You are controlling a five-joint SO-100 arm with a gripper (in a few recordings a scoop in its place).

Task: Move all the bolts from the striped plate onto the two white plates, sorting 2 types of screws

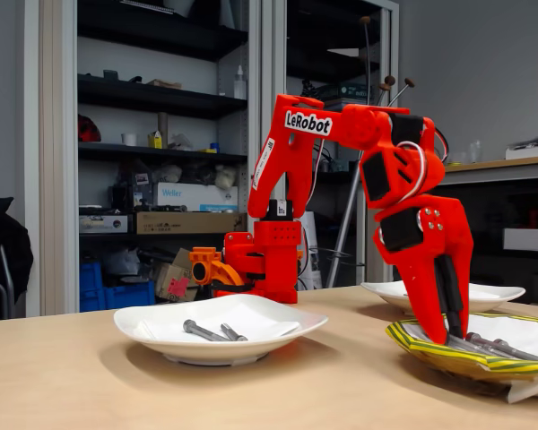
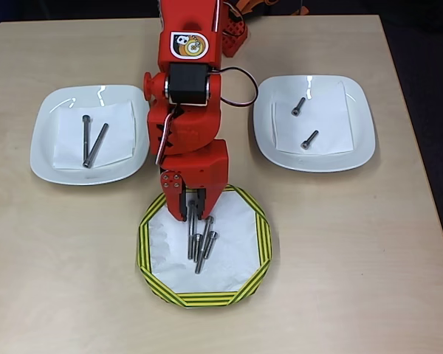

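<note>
- In the overhead view the fingertips of the red two-finger gripper (image 2: 193, 215) are in plain view, a little apart, one on each side of a long bolt's head end
- In the fixed view the gripper (image 1: 446, 336) reaches down into the yellow-rimmed, green-striped paper plate (image 1: 412, 344), whose right side is cut off at the frame edge; the tips are lost behind the rim and the bolts, and the gap cannot be read here
- The overhead view shows a loose group of two long and two shorter grey metal bolts (image 2: 200, 242) on the striped plate (image 2: 260, 243), one long bolt's upper end running between the gripper's fingers
- The fixed view shows those bolts (image 1: 493, 344) only as a low grey cluster just beside the fingertips
- Left of the striped plate in the overhead view, a plain white wavy-rimmed plate (image 2: 44, 140) holds two long slim bolts (image 2: 91, 142) lying side by side
- Right of the striped plate, the other white plate (image 2: 362, 129) holds two short stubby bolts (image 2: 304, 124), apart from each other
</note>
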